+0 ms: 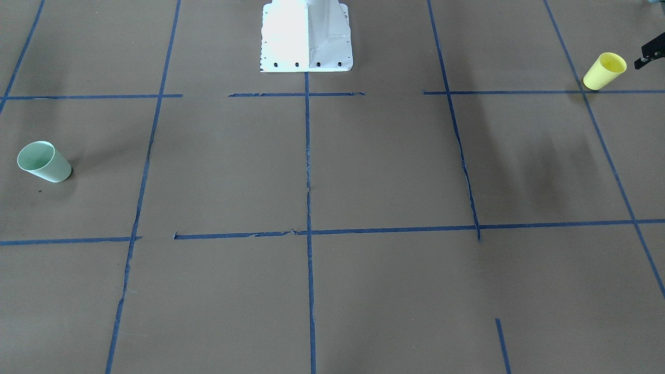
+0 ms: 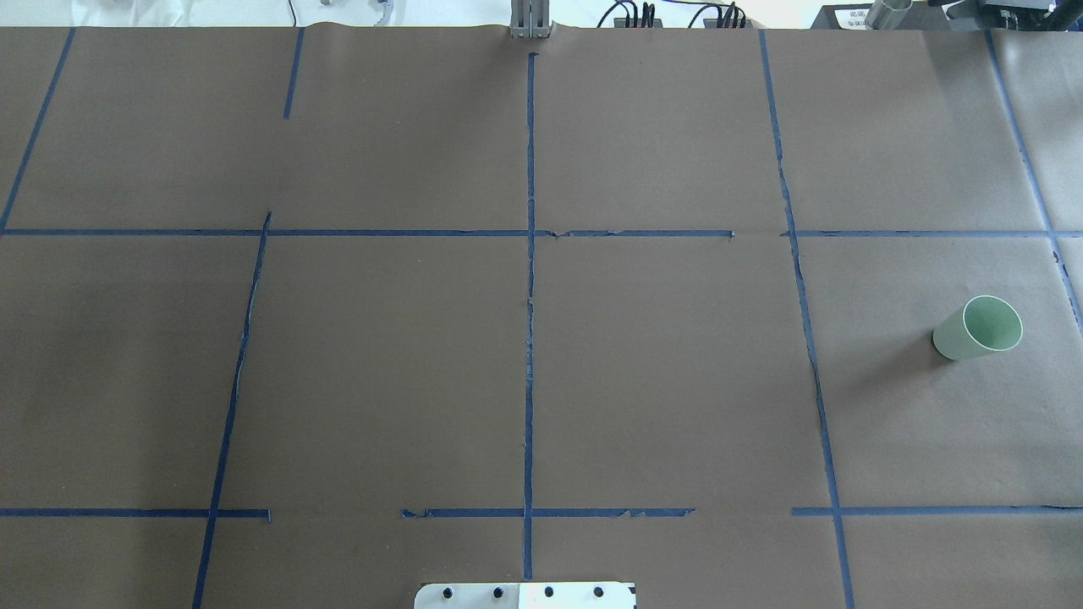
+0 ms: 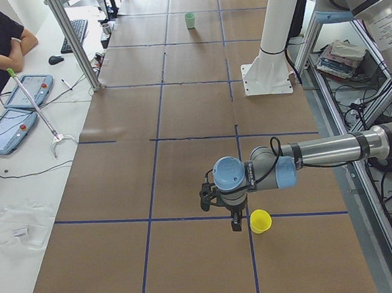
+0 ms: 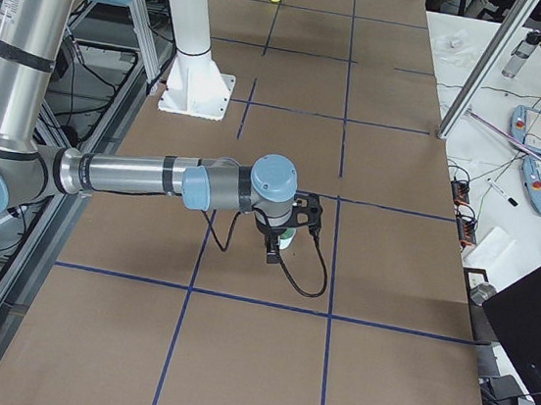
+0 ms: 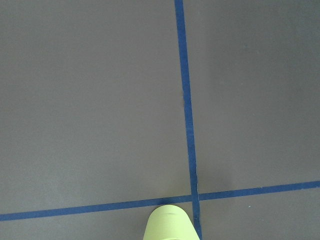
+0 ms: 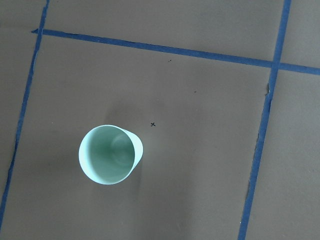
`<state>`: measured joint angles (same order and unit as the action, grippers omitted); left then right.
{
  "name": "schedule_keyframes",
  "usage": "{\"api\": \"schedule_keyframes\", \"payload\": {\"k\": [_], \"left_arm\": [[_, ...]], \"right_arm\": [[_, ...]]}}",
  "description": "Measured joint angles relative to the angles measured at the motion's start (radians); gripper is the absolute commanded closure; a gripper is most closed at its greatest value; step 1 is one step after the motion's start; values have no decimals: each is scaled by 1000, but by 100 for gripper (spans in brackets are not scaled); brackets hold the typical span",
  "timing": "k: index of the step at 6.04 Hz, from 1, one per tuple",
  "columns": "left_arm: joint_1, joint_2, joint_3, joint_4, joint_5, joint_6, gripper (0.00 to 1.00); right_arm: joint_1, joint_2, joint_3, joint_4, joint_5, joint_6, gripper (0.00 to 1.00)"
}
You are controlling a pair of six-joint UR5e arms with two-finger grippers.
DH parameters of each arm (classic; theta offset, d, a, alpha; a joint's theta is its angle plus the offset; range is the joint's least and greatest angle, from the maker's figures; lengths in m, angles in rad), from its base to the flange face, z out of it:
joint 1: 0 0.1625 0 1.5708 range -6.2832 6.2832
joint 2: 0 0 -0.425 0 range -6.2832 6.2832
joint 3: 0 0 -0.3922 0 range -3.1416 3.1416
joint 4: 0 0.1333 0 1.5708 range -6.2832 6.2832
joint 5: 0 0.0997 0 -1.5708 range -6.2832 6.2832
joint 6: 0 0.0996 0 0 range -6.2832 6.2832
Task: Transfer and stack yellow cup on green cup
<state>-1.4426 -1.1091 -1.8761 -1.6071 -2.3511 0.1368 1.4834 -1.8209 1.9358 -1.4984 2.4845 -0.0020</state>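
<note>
The yellow cup (image 1: 605,70) stands upright, rim up, on a tape crossing at the table's far left end; it also shows in the exterior left view (image 3: 259,221) and at the bottom edge of the left wrist view (image 5: 170,225). My left gripper (image 3: 222,202) hangs close beside it, apart from it; only a black part of the gripper (image 1: 652,52) shows at the front view's edge, so I cannot tell its state. The green cup (image 2: 979,327) stands upright at the right end, empty (image 6: 110,154). My right gripper (image 4: 287,229) hovers above it; I cannot tell its state.
Brown paper marked with blue tape lines (image 2: 530,338) covers the table. The white robot base (image 1: 306,36) stands at the middle of the robot's side. A person and tablets (image 3: 22,99) are along the operators' side.
</note>
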Motion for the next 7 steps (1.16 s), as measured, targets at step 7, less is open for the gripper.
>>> {"api": "schedule_keyframes", "payload": {"k": [7], "left_arm": [[374,-161,-53,-28,199,-973,0]], "right_arm": [[-17,-3,-4,54,-3,4,0]]}}
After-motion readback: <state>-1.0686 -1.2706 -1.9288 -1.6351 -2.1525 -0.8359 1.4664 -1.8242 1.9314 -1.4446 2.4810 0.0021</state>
